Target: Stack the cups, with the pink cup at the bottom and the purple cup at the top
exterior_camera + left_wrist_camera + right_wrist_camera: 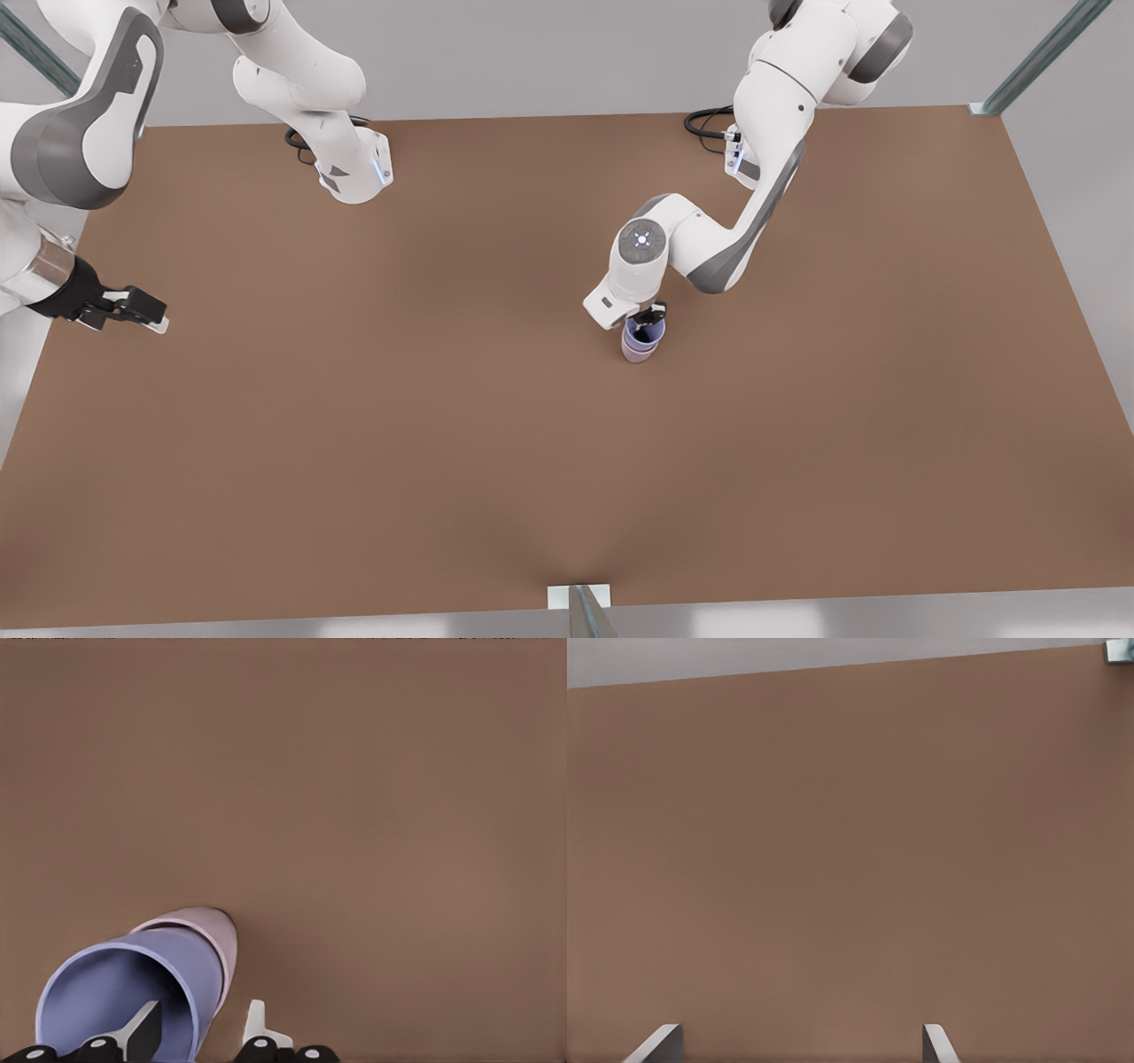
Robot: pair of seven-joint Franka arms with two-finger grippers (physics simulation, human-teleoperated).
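Right gripper [146, 316] waits at the table's [354, 443] left edge, fingers apart, holding nothing. Left gripper [653, 317], mid-table, straddles the rim of the periwinkle purple cup [644, 330], fingers apart, nested upright in the pale pink cup [640, 352].

Left gripper [654, 314] points down, fingers [255, 1021] slightly parted; right gripper [142, 310] waits pointing down, fingers [937, 1043] spread.

purple cup partly hidden inside pink cup
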